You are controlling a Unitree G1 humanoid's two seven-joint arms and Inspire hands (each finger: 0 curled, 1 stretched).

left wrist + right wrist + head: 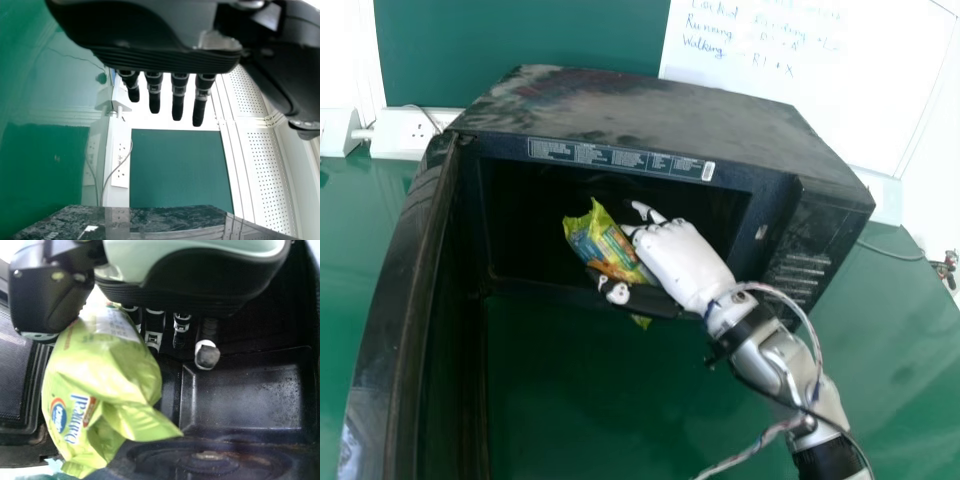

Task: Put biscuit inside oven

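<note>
One green surface (555, 400): beneath the right hand's fingers, carrying the oven.
Whiteboard (830, 90): past the right fingers, behind the oven, with handwriting across it.
Oven (650, 110): black, dusty on top, its opening right around the spot where the right fingers are.
Oven door (395, 330): swung wide open, well to the left of the right fingers in the head view.
Right hand (685, 265): at the opening, fingers (648, 212) partly bent, with thumb and fingers closed on the biscuit packet; one finger is bent clear of the wrapper in the right wrist view.
Left hand (160, 55): in the left wrist view, fingers (154, 95) extended and spread slightly apart, nothing held.
Power strip (410, 130): beyond the right fingers and to their left, behind the oven.
Biscuit packet (605, 245): yellow-green, crinkled, tilted between the right thumb and fingers, at the oven's opening; I cannot tell how much of it is past the rim.
</note>
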